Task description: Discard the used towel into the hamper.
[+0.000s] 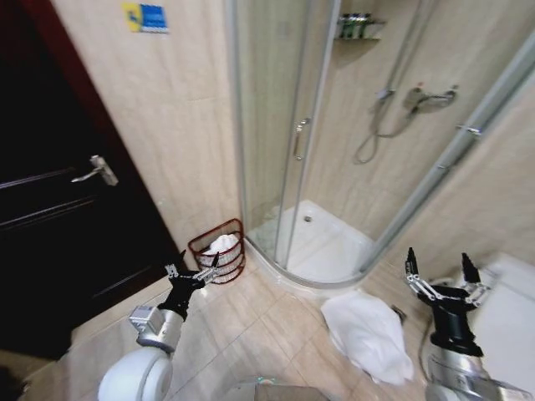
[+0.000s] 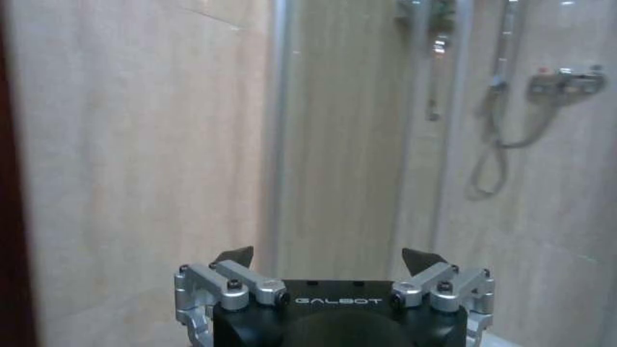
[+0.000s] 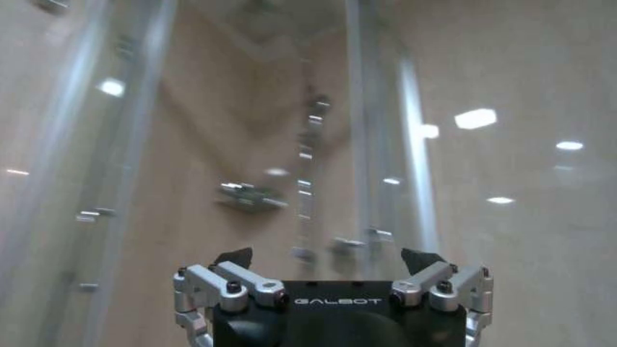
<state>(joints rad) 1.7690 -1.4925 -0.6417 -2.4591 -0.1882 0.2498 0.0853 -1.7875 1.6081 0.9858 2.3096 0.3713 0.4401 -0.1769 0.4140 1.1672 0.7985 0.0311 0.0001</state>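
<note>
Head view shows the left gripper point(image 1: 193, 272) raised near the hamper point(image 1: 219, 251), with its fingers spread open and empty. The hamper stands on the floor point(image 1: 267, 334) by the wall, with white cloth inside. A white towel point(image 1: 368, 332) lies on the floor before the shower cabin point(image 1: 334, 242). The right gripper point(image 1: 442, 273) is beside it, fingers open too.
</note>
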